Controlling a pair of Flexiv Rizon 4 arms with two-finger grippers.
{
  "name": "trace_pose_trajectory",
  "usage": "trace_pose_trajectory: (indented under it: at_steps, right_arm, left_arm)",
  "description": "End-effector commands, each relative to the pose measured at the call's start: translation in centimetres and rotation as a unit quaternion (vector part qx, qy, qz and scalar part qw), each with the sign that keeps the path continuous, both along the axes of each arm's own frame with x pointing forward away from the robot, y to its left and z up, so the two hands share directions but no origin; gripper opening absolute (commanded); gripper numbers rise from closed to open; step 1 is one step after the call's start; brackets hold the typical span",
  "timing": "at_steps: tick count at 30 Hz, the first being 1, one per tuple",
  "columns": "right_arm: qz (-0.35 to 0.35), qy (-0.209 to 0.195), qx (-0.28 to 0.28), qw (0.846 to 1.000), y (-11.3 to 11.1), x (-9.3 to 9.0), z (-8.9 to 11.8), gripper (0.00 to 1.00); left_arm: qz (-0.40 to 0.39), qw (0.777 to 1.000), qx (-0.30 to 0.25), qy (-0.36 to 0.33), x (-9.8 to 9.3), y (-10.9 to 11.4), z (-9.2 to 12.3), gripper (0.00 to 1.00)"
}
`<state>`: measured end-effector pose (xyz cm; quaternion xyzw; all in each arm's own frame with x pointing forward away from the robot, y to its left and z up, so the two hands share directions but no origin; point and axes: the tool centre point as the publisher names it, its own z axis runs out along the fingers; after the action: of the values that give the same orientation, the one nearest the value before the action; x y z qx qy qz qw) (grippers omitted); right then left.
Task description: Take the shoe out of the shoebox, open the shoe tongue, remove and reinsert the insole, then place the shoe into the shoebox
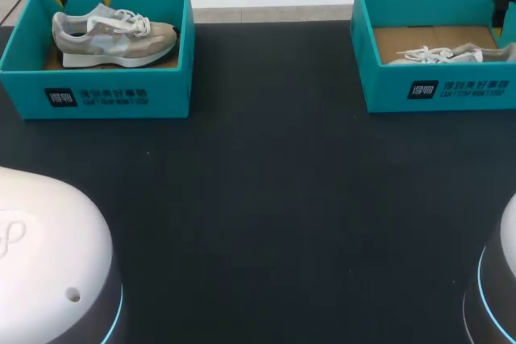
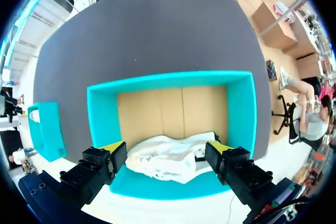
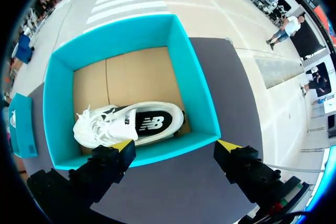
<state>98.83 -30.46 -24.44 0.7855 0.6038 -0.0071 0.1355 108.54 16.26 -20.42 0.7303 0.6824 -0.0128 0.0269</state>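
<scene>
Nearest me the dark table (image 1: 266,199) lies bare in the middle, which I take to be the working ground for opening the tongue and handling the insole once a shoe is out. Beyond it stand two teal boxes, well apart. In the left shoebox (image 1: 105,94) the grey shoe (image 1: 113,34) stands on its sole against the cardboard floor, heel toward the far-left corner. That seems to be why my left gripper (image 2: 167,150) hangs over that end. Its fingers are spread wide with the shoe below and between them, touching nothing that I can see, so I judge this to be a line-up for the lift rather than a grip. In the right shoebox (image 1: 435,90) the white shoe (image 3: 131,124) sits low by the nearer wall, laces bunched at one end and its dark insole showing through the opening. My right gripper (image 3: 175,145) is also spread and empty. It hovers over the box's wall rather than over the shoe, which lies just ahead of it — waiting, I would guess.
</scene>
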Motion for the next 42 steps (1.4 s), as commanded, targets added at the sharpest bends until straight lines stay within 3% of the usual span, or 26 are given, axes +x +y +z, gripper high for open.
trace_pose_trajectory:
  at_steps: [1, 9, 19, 31, 35, 37, 39, 42]
  right_arm:
    - [0.000, 0.000, -0.001, 1.000, 0.0, 0.0, 0.0, 1.00]
    - [0.000, 0.000, -0.001, 1.000, 0.0, 0.0, 0.0, 1.00]
    - [0.000, 0.000, -0.001, 1.000, 0.0, 0.0, 0.0, 1.00]
    - [0.000, 0.000, -0.001, 1.000, 0.0, 0.0, 0.0, 1.00]
    - [0.000, 0.000, -0.001, 1.000, 0.0, 0.0, 0.0, 1.00]
    - [0.000, 0.000, -0.001, 1.000, 0.0, 0.0, 0.0, 1.00]
    - [0.000, 0.000, -0.001, 1.000, 0.0, 0.0, 0.0, 1.00]
    - [0.000, 0.000, -0.001, 1.000, 0.0, 0.0, 0.0, 1.00]
  left_arm:
    - [0.002, 1.000, 0.002, -0.020, 1.1, 0.2, -0.7, 1.00]
    - [-0.022, 0.998, 0.043, -0.033, 5.5, 4.3, -1.6, 1.00]
    - [-0.024, 0.997, 0.073, -0.031, 8.8, 9.8, -3.4, 1.00]
    - [0.010, 0.997, 0.064, -0.031, 9.8, 10.7, -7.2, 1.00]
    - [0.033, 0.997, 0.058, -0.026, 10.0, 11.1, -8.0, 0.85]
    - [0.039, 0.997, 0.057, -0.025, 10.2, 11.3, -8.3, 0.85]
    - [0.041, 0.997, 0.058, -0.020, 10.3, 11.5, -8.6, 0.75]
    - [0.050, 0.997, 0.063, -0.014, 10.7, 11.8, -9.5, 0.69]
